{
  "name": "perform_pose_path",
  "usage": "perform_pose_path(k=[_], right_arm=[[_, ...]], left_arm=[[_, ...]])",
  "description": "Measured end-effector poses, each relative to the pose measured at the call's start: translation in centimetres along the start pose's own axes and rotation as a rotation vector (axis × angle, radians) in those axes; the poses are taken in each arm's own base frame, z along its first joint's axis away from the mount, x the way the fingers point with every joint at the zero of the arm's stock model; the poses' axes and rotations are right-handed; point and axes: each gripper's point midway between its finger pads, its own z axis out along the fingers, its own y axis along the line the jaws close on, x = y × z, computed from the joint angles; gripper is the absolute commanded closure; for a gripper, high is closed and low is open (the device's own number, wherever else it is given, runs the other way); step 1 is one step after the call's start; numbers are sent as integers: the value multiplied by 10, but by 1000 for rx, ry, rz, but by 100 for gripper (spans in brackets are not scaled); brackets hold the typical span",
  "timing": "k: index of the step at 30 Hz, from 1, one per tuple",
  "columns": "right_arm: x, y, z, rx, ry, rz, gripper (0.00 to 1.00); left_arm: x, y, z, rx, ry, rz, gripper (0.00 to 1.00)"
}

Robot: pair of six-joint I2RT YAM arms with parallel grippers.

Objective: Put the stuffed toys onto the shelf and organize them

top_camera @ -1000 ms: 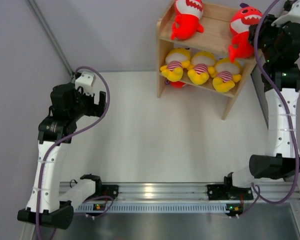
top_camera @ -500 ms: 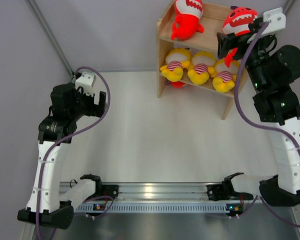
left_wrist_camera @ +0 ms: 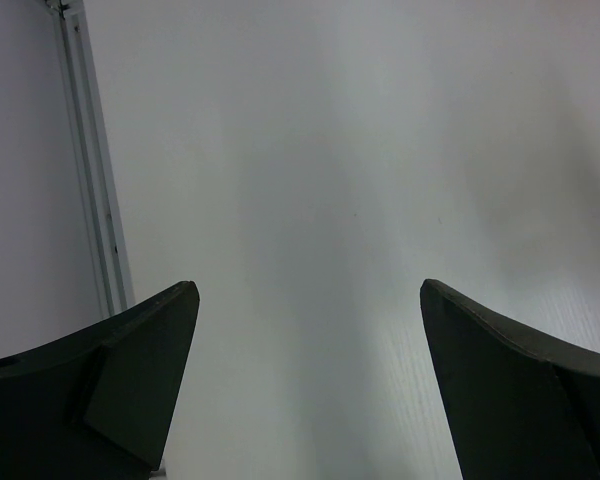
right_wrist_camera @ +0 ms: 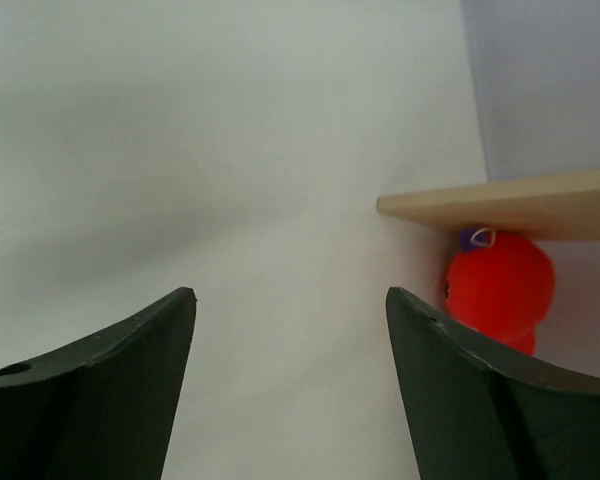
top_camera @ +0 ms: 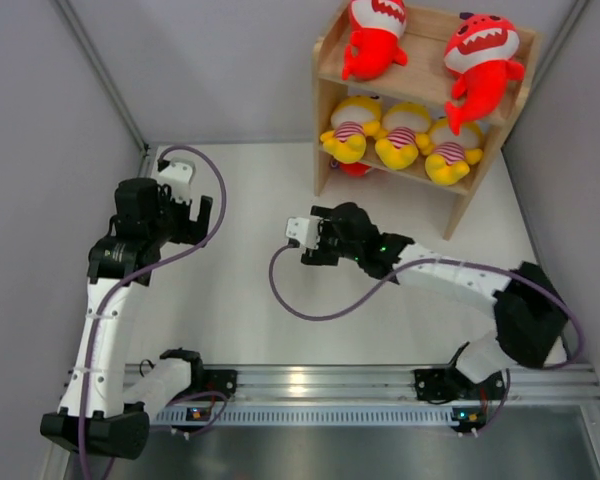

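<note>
The light wooden shelf (top_camera: 325,75) stands at the back right. Two red sharks (top_camera: 372,35) (top_camera: 483,62) lie on its top tier. Three yellow striped plush animals (top_camera: 350,128) (top_camera: 403,133) (top_camera: 450,148) sit in a row on the lower tier. A third red shark (top_camera: 354,169) lies under the shelf and also shows in the right wrist view (right_wrist_camera: 500,285). My right gripper (top_camera: 315,235) (right_wrist_camera: 290,293) is open and empty, low over the table left of the shelf's front. My left gripper (top_camera: 202,212) (left_wrist_camera: 308,288) is open and empty at the far left.
Grey walls enclose the white table (top_camera: 260,280) on the left, back and right. A metal rail (left_wrist_camera: 90,170) runs along the left wall's foot. An aluminium rail (top_camera: 320,380) carries the arm bases at the near edge.
The right gripper let go of the red shark on the top tier's right side and swung down to the table left of the shelf. The left arm shifted slightly.
</note>
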Motion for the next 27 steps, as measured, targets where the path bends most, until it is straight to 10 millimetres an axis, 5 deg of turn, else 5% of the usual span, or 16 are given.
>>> perform_pose_path(k=[2, 5, 10, 14, 21, 27], right_arm=[[51, 19, 34, -11, 159, -42, 23], [101, 12, 67, 81, 310, -117, 20], [158, -50, 111, 334, 476, -220, 7], [197, -104, 125, 499, 571, -263, 4], [246, -148, 121, 617, 683, -304, 0], [253, -164, 134, 607, 699, -336, 3]], left_arm=[[5, 0, 2, -2, 13, 3, 1], [7, 1, 3, -3, 20, 9, 1], [9, 3, 3, -14, 25, 16, 1], [10, 6, 4, -32, 34, 20, 1], [16, 9, 15, -42, 77, 21, 1], [22, 11, 23, -50, 112, 21, 1]])
